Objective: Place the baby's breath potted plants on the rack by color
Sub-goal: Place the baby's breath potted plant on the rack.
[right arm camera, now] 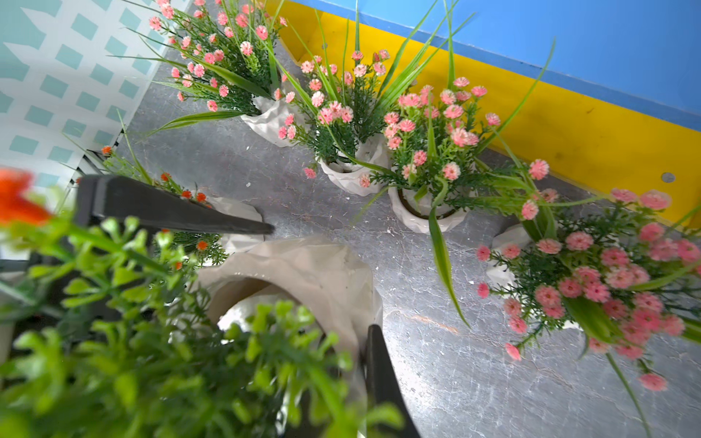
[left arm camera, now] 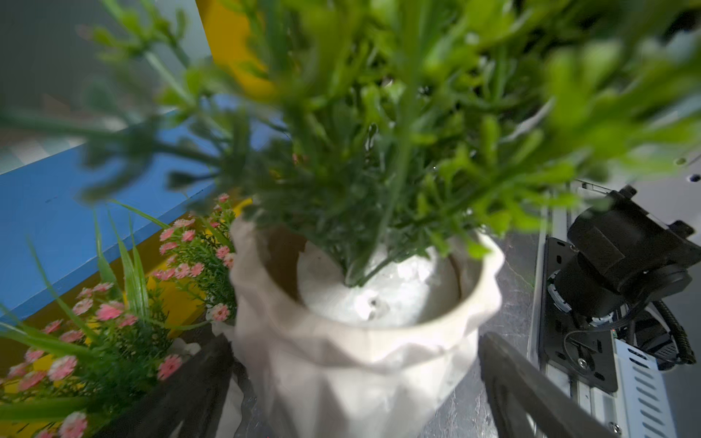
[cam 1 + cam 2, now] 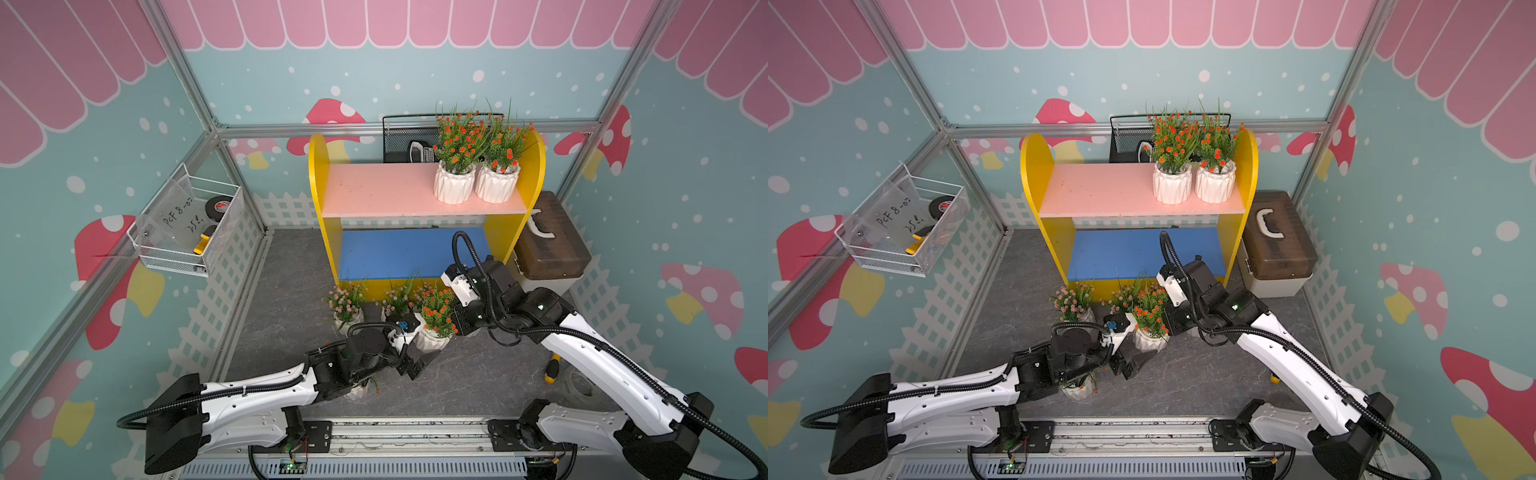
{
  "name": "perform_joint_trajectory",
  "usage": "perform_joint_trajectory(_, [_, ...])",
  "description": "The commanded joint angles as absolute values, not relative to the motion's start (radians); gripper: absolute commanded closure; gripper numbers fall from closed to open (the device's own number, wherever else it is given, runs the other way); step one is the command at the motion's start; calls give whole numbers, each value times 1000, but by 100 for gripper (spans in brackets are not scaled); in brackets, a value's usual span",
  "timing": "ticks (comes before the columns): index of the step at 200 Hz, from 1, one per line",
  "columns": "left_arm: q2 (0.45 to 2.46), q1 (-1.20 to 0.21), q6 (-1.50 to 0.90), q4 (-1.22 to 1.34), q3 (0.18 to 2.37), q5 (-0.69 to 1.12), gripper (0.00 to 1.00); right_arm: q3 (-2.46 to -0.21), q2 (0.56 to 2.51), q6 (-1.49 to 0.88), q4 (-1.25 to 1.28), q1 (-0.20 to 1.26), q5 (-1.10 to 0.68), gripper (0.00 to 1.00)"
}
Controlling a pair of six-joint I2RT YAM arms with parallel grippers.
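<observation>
While the left gripper (image 3: pixel 423 361) stands wide open, a finger either side of an orange-flowered plant (image 3: pixel 436 311) by the front edge of the rack (image 3: pixel 318 166), the right gripper (image 1: pixel 362 337) is closed on its pot's rim; two more orange ones (image 3: pixel 475 183) sit at the right end of its pink shelf (image 3: pixel 374 191). Four pink-flowered plants (image 1: pixel 428 144) stand on the floor (image 3: pixel 286 291) along that edge.

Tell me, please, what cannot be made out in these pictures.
- Both top views: the left arm covers most of one orange-flowered plant.
- Left wrist view: the nearest plant is blurred, flower colour unreadable.
- Both top views: shelf plants hide part of the item in the black wire basket; its label is too small.
</observation>
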State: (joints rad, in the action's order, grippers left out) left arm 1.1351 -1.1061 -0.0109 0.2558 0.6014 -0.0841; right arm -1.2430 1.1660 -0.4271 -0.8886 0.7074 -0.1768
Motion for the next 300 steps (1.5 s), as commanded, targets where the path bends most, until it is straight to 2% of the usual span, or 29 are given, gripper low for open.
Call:
perform_joint_trajectory(1, [1165,-1115,14,320,645,-104,1,-1277,1159,-428,-815,704,-220,99])
perform_joint_trajectory(92, [1214,-1120,12,329,665,-137,2,-1261,1163,-433,-790,704,-253,100])
perform_joint_trajectory(130, [1209,-1120,14,327,661,-141,18,-1241,1164,-434,-779,704,-255,98])
perform_joint_trajectory(150, [1202,-1120,12,327,659,-155,27,-1229,1163,-437,-769,703,-260,95])
perform_joint_trajectory(171, [1189,-1120,6,354,645,-171,32,-1223,1158,-436,-770,700,-255,91])
perform_joint_trajectory(206, [1166,-1121,0,372,637,-164,34,-1213,1149,-436,-767,694,-246,83])
perform_joint_trajectory(241, [1144,-1120,0,363,638,-176,35,-1215,1118,-433,-779,678,-209,66])
perform_joint_trajectory(300, [1097,-1119,-6,281,687,-231,35,-1173,1022,-407,-819,570,-128,58])
